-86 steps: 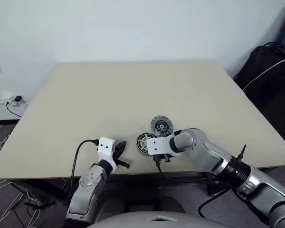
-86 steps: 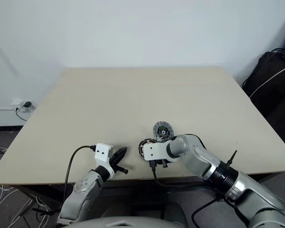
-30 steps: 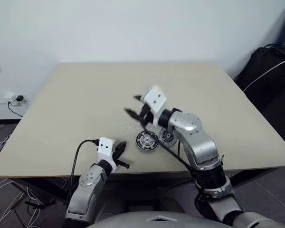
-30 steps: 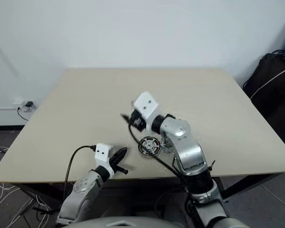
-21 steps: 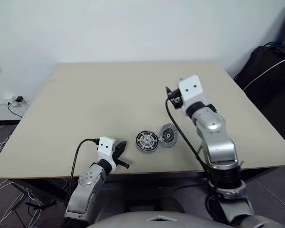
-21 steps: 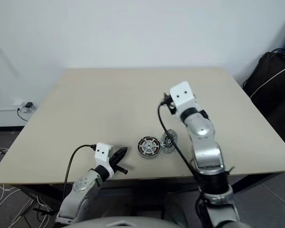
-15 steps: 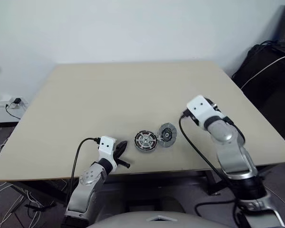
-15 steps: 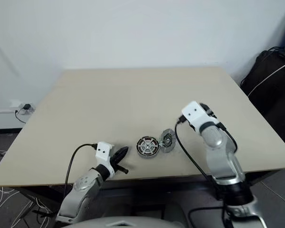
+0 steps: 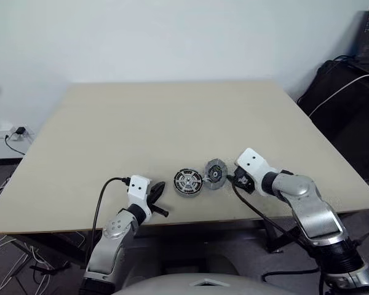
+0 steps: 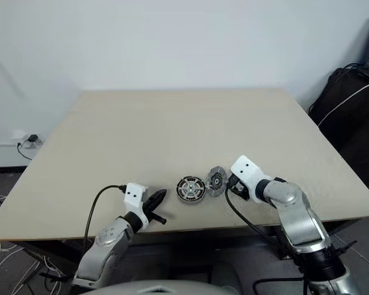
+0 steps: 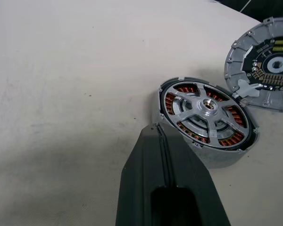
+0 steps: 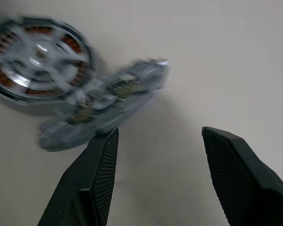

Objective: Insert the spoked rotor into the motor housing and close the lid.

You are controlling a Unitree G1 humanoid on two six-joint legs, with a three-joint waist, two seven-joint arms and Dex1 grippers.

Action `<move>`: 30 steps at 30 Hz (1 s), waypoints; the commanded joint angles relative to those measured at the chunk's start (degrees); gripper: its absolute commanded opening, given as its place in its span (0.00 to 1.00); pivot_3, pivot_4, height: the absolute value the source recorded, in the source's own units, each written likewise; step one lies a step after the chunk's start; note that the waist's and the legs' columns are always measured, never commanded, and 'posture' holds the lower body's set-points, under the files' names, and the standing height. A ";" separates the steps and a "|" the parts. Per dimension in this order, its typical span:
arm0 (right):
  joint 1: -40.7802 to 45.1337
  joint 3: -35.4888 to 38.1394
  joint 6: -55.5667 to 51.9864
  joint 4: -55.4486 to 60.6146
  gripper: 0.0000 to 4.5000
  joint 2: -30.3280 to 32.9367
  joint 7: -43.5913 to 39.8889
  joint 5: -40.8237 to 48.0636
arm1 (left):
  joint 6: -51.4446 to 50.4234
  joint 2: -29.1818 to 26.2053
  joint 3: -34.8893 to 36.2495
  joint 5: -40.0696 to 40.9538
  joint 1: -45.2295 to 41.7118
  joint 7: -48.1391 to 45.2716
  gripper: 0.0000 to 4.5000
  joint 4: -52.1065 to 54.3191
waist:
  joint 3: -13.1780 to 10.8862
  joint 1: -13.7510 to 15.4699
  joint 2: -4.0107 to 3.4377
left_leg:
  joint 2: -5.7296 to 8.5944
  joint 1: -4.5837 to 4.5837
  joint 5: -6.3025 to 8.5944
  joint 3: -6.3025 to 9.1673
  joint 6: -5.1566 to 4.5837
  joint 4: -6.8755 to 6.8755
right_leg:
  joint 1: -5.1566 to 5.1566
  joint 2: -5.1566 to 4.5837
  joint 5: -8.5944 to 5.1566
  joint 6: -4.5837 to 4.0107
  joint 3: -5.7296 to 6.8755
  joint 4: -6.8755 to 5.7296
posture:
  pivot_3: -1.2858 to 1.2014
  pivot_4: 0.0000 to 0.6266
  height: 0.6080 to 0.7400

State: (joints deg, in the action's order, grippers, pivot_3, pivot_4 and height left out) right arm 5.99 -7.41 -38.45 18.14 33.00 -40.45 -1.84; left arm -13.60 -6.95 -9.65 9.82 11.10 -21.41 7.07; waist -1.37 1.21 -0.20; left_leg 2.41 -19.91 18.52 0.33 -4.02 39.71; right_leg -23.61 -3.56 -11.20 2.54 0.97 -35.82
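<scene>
Copper-wound motor housing [image 9: 189, 182] flat near table's [image 9: 141, 129] front edge, open face up, lid [image 9: 215, 174] leaning on it, tilted; left gripper [image 9: 155, 192] closed, empty; right gripper [image 9: 231, 179] spread beside lid; no legible markings.

Lid [image 12: 104, 103] and motor housing [image 12: 37, 59] blurred

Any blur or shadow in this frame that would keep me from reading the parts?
Right wrist view: the lid and housing are smeared by motion blur, though the open fingers stay crisp. Left wrist view: sharp, windings readable on the housing, soft shadow beside the shut left gripper. Head views: evenly lit, parts small.
</scene>
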 commanded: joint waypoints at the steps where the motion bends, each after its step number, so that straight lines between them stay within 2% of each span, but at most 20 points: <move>1: 2.95 0.91 2.79 -1.53 0.66 -1.62 -1.54 3.79 | 0.57 -0.12 0.27 0.49 -0.29 -0.33 0.00 1.24 | 0.00 0.03 -0.01 | 0.00 -0.03 0.00 0.00 0.00 0.00 | 0.00 -0.01 0.01 -0.01 -0.01 0.00 | 0.52 0.00 1.00; 18: 9.21 -5.90 6.65 -13.35 0.66 -11.01 -1.41 7.18 | 0.49 -0.19 0.83 0.46 0.32 0.15 0.00 2.26 | -0.02 0.36 -0.06 | 0.00 -0.07 0.05 0.04 0.01 -0.04 | -0.12 -0.16 0.18 -0.32 -0.11 0.00 | 0.52 0.00 1.00; 30: 8.46 -8.16 4.81 -21.95 0.66 -17.80 2.50 7.18 | 0.31 0.00 0.54 0.25 0.26 0.33 0.00 2.21 | -0.01 0.16 -0.12 | 0.00 -0.05 0.05 0.05 0.03 -0.10 | -0.14 -0.15 0.17 -0.34 -0.12 0.00 | 0.52 0.00 1.00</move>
State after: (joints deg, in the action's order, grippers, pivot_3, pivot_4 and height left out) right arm 14.35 -15.62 -33.02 -2.19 16.00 -39.27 5.03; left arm -13.58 -6.99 -9.16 9.81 12.05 -21.22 7.09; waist -1.38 1.37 -0.32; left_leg 2.41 -19.97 18.57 0.37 -3.98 39.60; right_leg -23.75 -3.71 -11.03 2.20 0.84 -35.83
